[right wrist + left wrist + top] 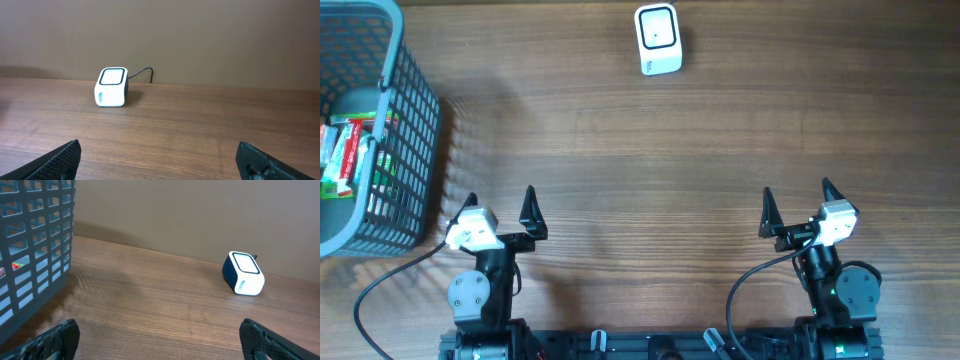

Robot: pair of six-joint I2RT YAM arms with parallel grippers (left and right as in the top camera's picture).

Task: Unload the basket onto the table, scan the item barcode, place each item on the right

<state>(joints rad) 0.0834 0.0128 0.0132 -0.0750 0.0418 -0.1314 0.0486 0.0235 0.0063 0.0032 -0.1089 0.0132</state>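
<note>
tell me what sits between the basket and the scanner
Nothing: the overhead view shows only bare table between the basket and the scanner.

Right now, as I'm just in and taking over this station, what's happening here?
Nothing is being handled yet. The left arm and right arm sit at the near edge, jaws wide open and empty. The packaged items lie in the grey basket at far left; the white scanner stands untouched at the far edge.

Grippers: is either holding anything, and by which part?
Nothing is held. The left gripper and right gripper both have jaws open and empty; the items lie in the basket.
</note>
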